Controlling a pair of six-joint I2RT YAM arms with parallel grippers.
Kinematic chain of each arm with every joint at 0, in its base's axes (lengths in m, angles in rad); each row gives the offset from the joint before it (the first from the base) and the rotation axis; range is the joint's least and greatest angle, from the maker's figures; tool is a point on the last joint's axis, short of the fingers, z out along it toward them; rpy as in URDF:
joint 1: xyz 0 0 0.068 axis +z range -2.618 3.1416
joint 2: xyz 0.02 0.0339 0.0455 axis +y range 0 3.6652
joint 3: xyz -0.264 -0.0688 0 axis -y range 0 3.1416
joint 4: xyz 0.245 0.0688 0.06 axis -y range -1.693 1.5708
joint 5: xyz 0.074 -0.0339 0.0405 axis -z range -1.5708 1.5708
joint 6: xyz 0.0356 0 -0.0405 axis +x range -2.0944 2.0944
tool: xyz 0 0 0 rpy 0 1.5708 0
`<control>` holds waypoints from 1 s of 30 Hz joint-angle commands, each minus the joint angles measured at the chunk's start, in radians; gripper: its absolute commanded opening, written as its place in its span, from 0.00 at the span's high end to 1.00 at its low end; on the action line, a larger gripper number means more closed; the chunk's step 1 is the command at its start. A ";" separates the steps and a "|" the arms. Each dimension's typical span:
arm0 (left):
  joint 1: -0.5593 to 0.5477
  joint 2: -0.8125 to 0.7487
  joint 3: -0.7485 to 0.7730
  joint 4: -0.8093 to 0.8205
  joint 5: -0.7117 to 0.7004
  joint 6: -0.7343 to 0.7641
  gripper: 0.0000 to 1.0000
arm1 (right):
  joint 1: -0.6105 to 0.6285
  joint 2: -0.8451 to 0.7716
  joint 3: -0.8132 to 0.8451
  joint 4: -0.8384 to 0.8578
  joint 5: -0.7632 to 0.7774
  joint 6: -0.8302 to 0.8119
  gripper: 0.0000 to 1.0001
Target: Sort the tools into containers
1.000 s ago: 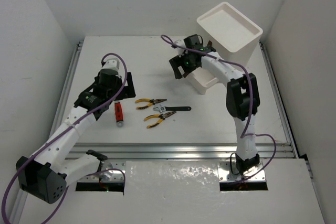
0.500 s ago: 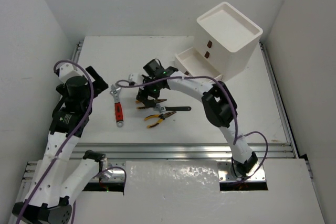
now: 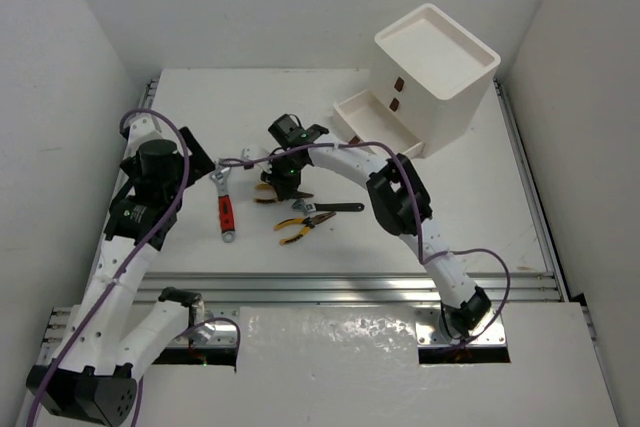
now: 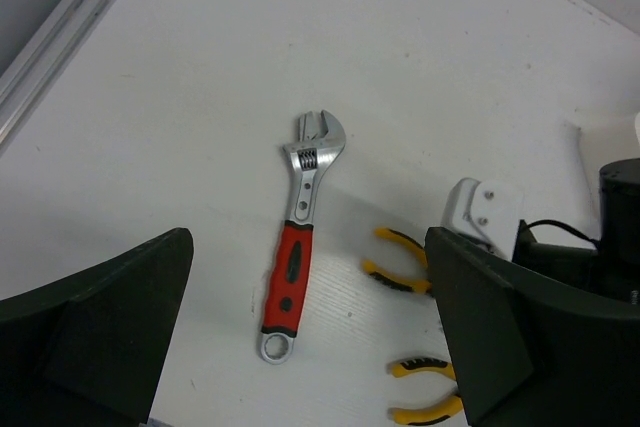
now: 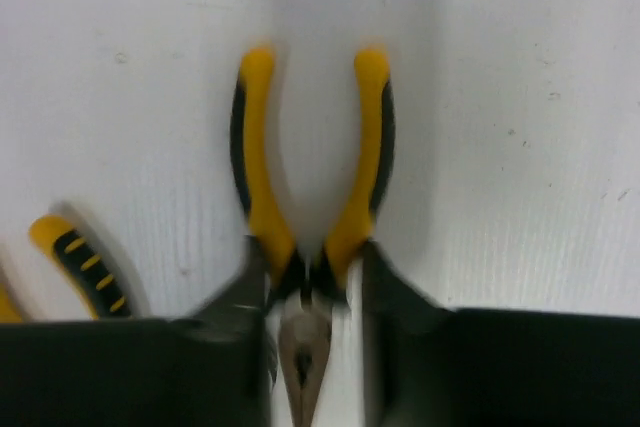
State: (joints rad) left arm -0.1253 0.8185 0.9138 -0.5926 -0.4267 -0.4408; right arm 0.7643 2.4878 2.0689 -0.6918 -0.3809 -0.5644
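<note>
We see our right fingers (image 5: 222, 352) pinched on the pliers (image 5: 262, 202) at the pivot — our left fingers (image 4: 100, 322) spread wide above the red wrench (image 4: 298, 252).

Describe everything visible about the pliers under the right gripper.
The pliers are needle-nosed, with a grey metal nose and yellow handles, spread slightly apart, that have black strips along their outer sides. They lie flat on the white table. The right gripper straddles the pivot, its dark fingers closed against both sides; the picture is blurred.
</note>
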 commanded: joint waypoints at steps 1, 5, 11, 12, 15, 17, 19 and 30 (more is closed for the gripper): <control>0.001 -0.004 0.007 0.050 0.029 0.020 0.00 | 0.000 0.075 0.056 -0.115 -0.067 -0.026 0.91; 0.001 -0.005 0.003 0.056 0.045 0.027 0.00 | 0.001 0.017 -0.002 -0.036 -0.052 -0.006 0.97; 0.001 0.007 0.002 0.059 0.055 0.033 0.00 | 0.000 -0.093 -0.090 0.117 -0.021 0.040 0.92; 0.001 0.007 0.002 0.059 0.058 0.034 0.00 | 0.001 -0.081 -0.035 0.088 -0.021 0.040 0.84; 0.000 0.007 0.000 0.062 0.066 0.036 0.00 | 0.001 -0.073 -0.039 0.041 -0.029 0.034 0.61; 0.001 0.008 -0.001 0.065 0.072 0.039 0.00 | 0.001 -0.089 -0.076 0.112 -0.006 0.073 0.59; 0.001 0.013 -0.001 0.065 0.078 0.040 0.00 | 0.000 -0.109 -0.108 0.156 0.022 0.095 0.59; 0.001 0.011 -0.004 0.070 0.092 0.045 0.00 | -0.005 -0.236 -0.213 0.129 -0.052 0.064 0.49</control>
State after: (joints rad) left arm -0.1253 0.8383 0.9100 -0.5663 -0.3462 -0.4118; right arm 0.7616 2.3444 1.8893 -0.5842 -0.3878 -0.4973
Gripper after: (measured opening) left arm 0.996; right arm 0.505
